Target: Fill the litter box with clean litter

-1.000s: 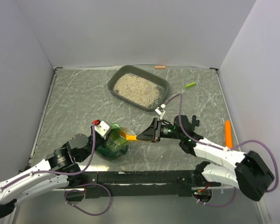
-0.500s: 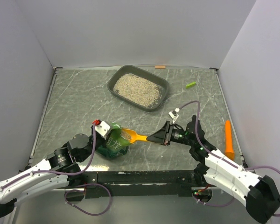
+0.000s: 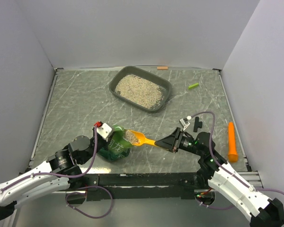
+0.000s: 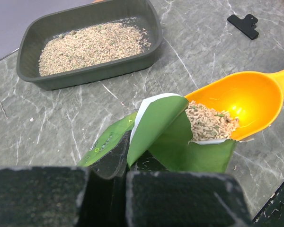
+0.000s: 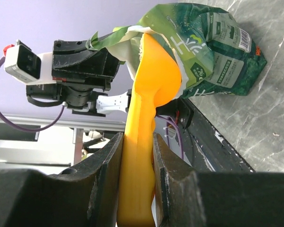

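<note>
Partly in the green bag [image 3: 114, 146] mouth: a loaded scoop [image 3: 141, 138], ready to carry.
Pinched on the orange handle, the right gripper [image 5: 137, 156] holds the bowl still partly inside the bag's opening with a small heap of clean litter [image 4: 210, 124] in it. The left gripper [image 4: 125, 187] is pressed together on the bag's torn flap, propping it open. The litter box [image 4: 94, 74], already part filled, sits well beyond the bag on its far side. Best handled by lifting the bowl clear of the flap, keeping it level, moving slowly, and tipping only once it is over the tray.
</note>
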Motion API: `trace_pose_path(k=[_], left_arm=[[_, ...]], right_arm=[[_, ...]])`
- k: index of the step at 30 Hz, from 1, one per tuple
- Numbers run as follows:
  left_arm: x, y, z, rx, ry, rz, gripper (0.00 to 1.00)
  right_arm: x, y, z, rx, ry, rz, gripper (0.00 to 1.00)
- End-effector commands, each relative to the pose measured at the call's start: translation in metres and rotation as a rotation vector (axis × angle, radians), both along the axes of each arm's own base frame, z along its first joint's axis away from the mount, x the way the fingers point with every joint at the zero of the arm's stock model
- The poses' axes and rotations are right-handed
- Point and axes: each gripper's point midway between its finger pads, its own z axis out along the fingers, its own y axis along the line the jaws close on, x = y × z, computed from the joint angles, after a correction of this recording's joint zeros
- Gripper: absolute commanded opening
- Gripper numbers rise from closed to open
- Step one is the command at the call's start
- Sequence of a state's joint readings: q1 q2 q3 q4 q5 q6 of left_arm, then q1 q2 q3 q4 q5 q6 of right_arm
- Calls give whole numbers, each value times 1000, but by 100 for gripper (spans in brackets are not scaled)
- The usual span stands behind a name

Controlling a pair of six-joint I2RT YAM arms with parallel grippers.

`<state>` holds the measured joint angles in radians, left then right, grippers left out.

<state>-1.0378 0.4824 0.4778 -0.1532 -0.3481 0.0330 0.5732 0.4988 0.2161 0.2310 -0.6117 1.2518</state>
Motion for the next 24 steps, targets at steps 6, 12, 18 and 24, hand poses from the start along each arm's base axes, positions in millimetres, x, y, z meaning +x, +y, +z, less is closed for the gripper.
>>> trace_pose_path(k=[6, 12, 18, 24], left_arm=[[-1, -7, 17, -65, -26, -18, 1], [-1, -7, 16, -62, -25, -16, 1], [1, -5, 17, -64, -26, 1, 1], [2, -2, 19, -66, -29, 18, 1]], right_arm=[[-3, -11, -12, 31, 65, -63, 0], [-5, -13, -8, 33, 54, -68, 0], [-7, -16, 6, 42, 39, -75, 0], [-9, -20, 30, 63, 5, -93, 0]])
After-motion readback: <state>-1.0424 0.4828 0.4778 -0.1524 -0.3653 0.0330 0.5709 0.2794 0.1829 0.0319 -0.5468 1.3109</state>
